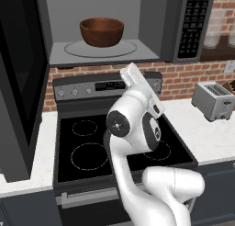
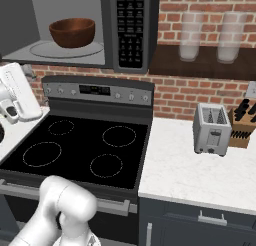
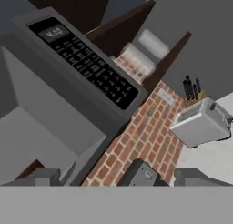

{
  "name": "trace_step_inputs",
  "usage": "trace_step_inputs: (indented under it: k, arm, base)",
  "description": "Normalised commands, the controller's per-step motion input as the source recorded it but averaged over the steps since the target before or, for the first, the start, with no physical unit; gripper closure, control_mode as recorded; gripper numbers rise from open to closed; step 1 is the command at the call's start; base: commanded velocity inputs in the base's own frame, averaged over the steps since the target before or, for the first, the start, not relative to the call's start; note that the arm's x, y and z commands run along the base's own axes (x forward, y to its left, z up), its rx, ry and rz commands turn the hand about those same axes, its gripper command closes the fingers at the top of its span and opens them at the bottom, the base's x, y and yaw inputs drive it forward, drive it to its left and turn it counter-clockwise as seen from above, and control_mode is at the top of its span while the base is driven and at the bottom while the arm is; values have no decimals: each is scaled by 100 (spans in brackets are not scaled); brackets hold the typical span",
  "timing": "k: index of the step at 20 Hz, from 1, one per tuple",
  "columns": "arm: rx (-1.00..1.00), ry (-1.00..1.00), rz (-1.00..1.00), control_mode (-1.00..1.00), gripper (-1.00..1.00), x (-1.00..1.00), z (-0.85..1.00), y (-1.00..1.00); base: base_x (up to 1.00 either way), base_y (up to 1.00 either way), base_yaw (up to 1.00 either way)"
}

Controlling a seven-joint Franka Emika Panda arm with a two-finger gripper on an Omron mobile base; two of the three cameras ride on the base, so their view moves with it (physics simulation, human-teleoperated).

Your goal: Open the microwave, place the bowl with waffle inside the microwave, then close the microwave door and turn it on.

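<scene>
Bowl (image 1: pixel 102 31) sits on the round glass turntable (image 1: pixel 131 49) inside the microwave (image 2: pixel 107 30), well back from the front edge, so the placing looks done and closing comes next. The microwave door (image 1: pixel 20 78) stands swung wide to the left (its outer edge runs off the left base view). To close it well, I'd bring the hand round behind the door's free edge and push in a steady arc, keeping the wrist clear of the stove (image 2: pixel 80 150) top. The gripper (image 3: pixel 116 177) tips barely poke above the bottom of the hand view, but the wide gap between them shows they are spread. No waffle can be seen over the bowl's rim. Keypad (image 3: pixel 91 63) markings are too small to read.
</scene>
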Motion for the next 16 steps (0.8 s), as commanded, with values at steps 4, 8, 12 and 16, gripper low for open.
trace_step_inputs:
  k: [4, 8, 12, 16]
  arm:
    - [-13, 0, -19, -100, -100, -56, -74, -14]
    - [-15, -3, -12, -100, -100, -35, -56, 1]
    - [-19, -12, -14, -100, -100, -33, -24, 45]
    - [-22, -18, -16, -100, -100, -33, -13, 70]
  base:
    - [0, 0, 0]
    - [0, 0, 0]
    - [0, 0, 0]
    - [0, 0, 0]
